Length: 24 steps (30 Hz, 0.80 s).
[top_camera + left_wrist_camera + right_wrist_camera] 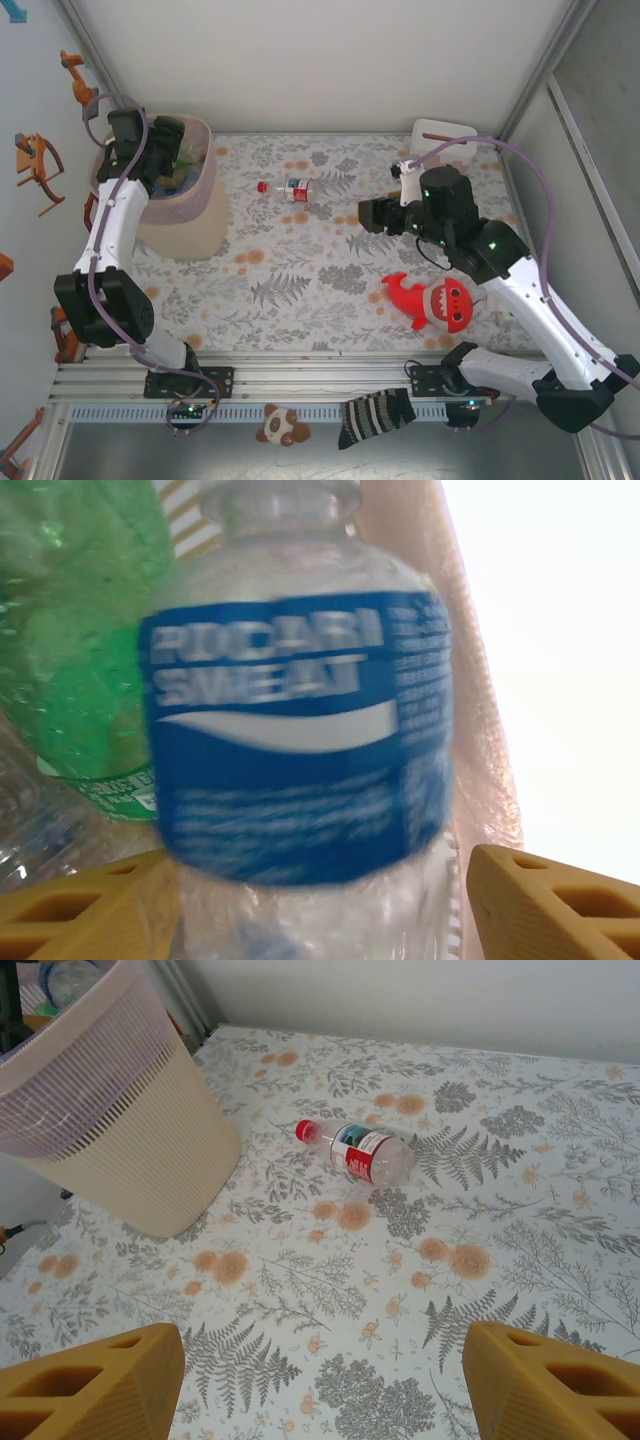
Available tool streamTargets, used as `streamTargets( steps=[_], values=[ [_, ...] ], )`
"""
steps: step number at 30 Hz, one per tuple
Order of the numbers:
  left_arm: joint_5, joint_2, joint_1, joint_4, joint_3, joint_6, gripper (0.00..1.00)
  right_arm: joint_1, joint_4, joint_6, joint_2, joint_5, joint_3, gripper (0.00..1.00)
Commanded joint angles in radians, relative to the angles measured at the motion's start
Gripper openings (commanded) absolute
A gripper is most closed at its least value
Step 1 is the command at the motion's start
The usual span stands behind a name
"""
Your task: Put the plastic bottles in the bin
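POCARI SWEAT, white letters on the blue label (295, 740) of the clear bottle (290, 540). Print on the green bottle (80, 630) is unreadable.

Bare surface (330, 1290) all round the lying bottle (365, 1152), bin (130, 1150) well apart from it, plush (435, 300) toward the near edge, box (445, 135) at far corner

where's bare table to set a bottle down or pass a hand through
Widest bare cloth: the middle front, between the bin and the shark plush. Also the far strip behind the red-capped bottle, up to the white box. Crowded: inside the bin, piled with bottles.
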Motion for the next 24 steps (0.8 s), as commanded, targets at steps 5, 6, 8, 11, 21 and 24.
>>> streamTargets(
  steps=[5,6,8,11,21,24],
  values=[
    [-0.042,-0.103,0.009,-0.174,0.083,-0.004,0.84,0.008,0.014,0.007,-0.019,0.002,0.000,0.73],
    [-0.036,-0.109,0.011,-0.183,0.091,0.004,0.84,0.008,0.013,0.007,-0.019,0.002,0.001,0.73],
    [-0.005,-0.117,0.017,-0.180,0.106,0.036,0.80,0.008,0.013,0.006,-0.019,0.002,0.003,0.73],
    [0.068,-0.114,0.027,-0.124,0.127,0.118,0.69,0.008,0.014,0.006,-0.017,0.000,0.007,0.73],
    [0.242,0.122,0.076,-0.234,0.403,0.313,0.36,0.008,0.009,0.003,-0.021,0.001,0.010,0.73],
    [0.298,0.183,0.095,-0.224,0.436,0.315,0.28,0.009,0.007,0.002,-0.023,0.003,0.010,0.73]
  ],
)
